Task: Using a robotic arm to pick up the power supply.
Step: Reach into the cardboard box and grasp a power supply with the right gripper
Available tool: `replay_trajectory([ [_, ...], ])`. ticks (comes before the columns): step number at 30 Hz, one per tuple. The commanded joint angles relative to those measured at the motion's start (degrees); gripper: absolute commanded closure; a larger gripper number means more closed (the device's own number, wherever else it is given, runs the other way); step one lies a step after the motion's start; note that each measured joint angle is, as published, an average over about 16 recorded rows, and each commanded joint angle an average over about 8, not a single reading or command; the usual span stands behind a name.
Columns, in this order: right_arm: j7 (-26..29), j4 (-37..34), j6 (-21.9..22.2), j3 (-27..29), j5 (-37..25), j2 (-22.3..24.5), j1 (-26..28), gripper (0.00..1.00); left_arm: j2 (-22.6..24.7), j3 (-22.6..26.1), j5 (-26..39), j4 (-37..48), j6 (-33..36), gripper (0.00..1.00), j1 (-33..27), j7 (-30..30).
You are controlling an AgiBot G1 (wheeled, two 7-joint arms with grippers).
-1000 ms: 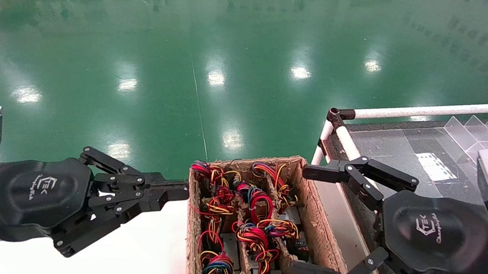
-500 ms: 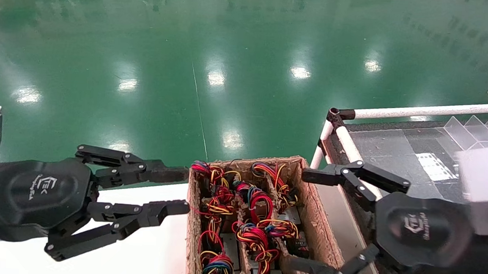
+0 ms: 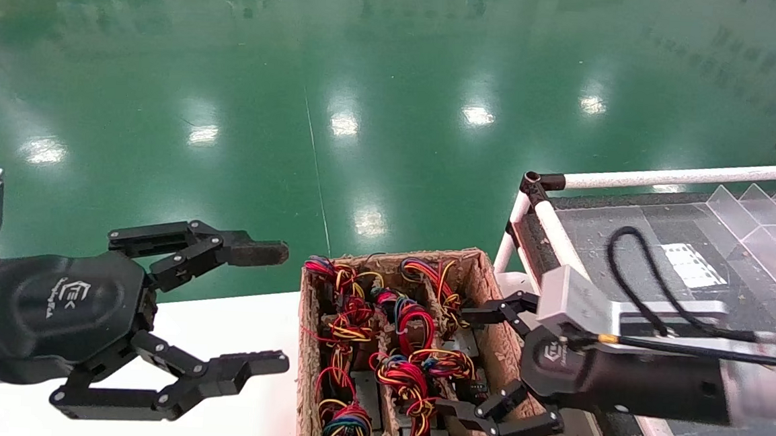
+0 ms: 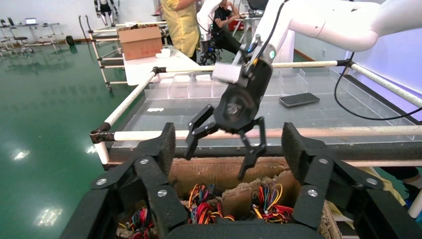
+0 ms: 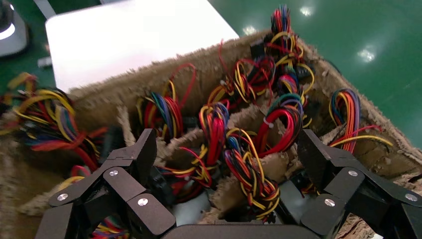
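Several power supplies lie in a divided cardboard box (image 3: 498,346), each a grey metal body (image 3: 367,388) under bundled red, yellow and black wires (image 3: 412,381). My right gripper (image 3: 453,360) hangs open over the box's right-hand column, one finger toward the far end and one toward the near end. From the right wrist, that gripper (image 5: 226,154) straddles a wire bundle (image 5: 249,174), with the grey body of a power supply (image 5: 293,199) below; nothing is held. My left gripper (image 3: 268,308) stands partly open beside the box's left wall, empty. The left wrist view shows the right gripper (image 4: 219,159) above the box rim (image 4: 219,174).
A white table (image 3: 240,323) lies under the left gripper. A pipe-framed rack (image 3: 673,175) with clear dividers (image 3: 759,214) stands right of the box. A phone (image 4: 298,99) rests on that rack. Green floor (image 3: 370,75) lies beyond.
The left gripper went from nearly shut to partly open. The right arm swung left and turned its wrist, bringing its open gripper over the box's right side.
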Motion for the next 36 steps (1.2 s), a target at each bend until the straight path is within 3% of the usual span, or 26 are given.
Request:
replay_trajectory([
  [1, 0.4, -1.1, 0.1, -1.4, -2.8, -1.2, 1.4, 0.71, 0.0, 0.0, 0.0, 0.0, 0.0, 0.0, 0.0, 0.0],
  [3, -0.4, -1.8, 0.4, -1.9, -4.0, -1.8, 1.7, 0.96, 0.0, 0.0, 0.0, 0.0, 0.0, 0.0, 0.0, 0.0],
  [4, -0.9, -2.0, 0.6, -2.1, -4.6, -2.1, 1.8, 1.0, 0.0, 0.0, 0.0, 0.0, 0.0, 0.0, 0.0, 0.0],
  [16, -5.7, -3.6, 3.5, -3.1, -8.4, -3.5, 0.5, 1.0, 0.0, 0.0, 0.0, 0.0, 0.0, 0.0, 0.0, 0.0],
  [36, -10.1, -8.7, 4.8, -2.8, -8.0, -5.6, -0.2, 1.0, 0.0, 0.0, 0.0, 0.0, 0.0, 0.0, 0.0, 0.0],
])
